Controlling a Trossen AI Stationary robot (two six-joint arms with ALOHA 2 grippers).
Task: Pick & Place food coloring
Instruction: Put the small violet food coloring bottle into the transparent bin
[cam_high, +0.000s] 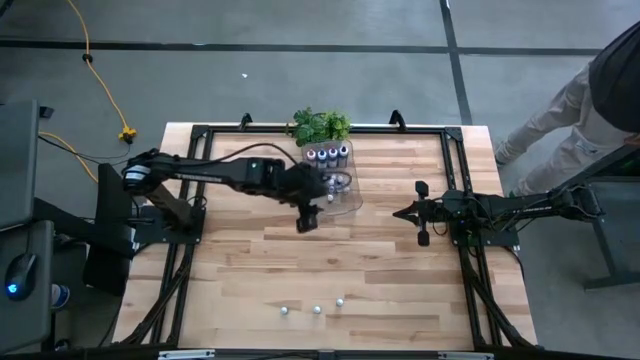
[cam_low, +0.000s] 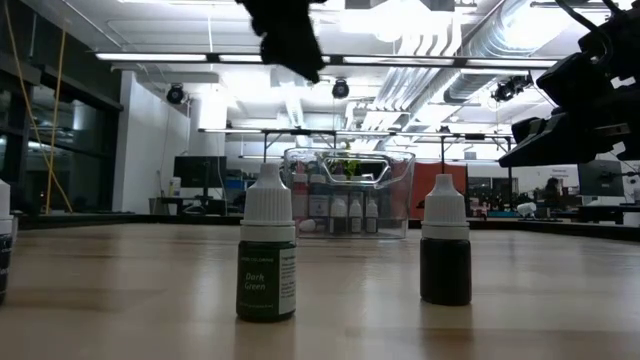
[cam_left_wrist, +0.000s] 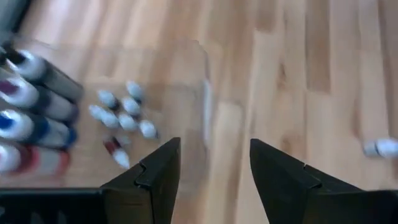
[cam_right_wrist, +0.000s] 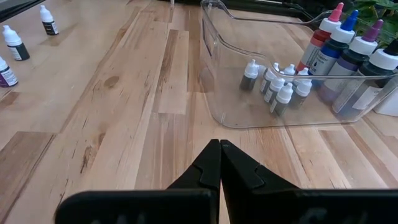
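The food coloring is split in two lots. Several small white-capped bottles (cam_right_wrist: 277, 84) and the bigger ones with coloured tops (cam_right_wrist: 348, 46) stand inside the clear tray (cam_high: 340, 192) at the far middle. Three small bottles (cam_high: 317, 310) stand on their bases near the front edge; in the low view two of them are close up (cam_low: 267, 245), (cam_low: 445, 240). My left gripper (cam_left_wrist: 214, 146) hangs open and empty, raised above the table by the tray's near left corner (cam_high: 306, 220). My right gripper (cam_right_wrist: 219, 163) rests shut at the table's right (cam_high: 420, 213).
A green leafy plant (cam_high: 320, 125) stands behind the tray at the far edge. A black frame (cam_high: 200, 132) runs round the tabletop. A person (cam_high: 590, 90) stands beyond the far right corner. Bare wood lies between the tray and the front bottles.
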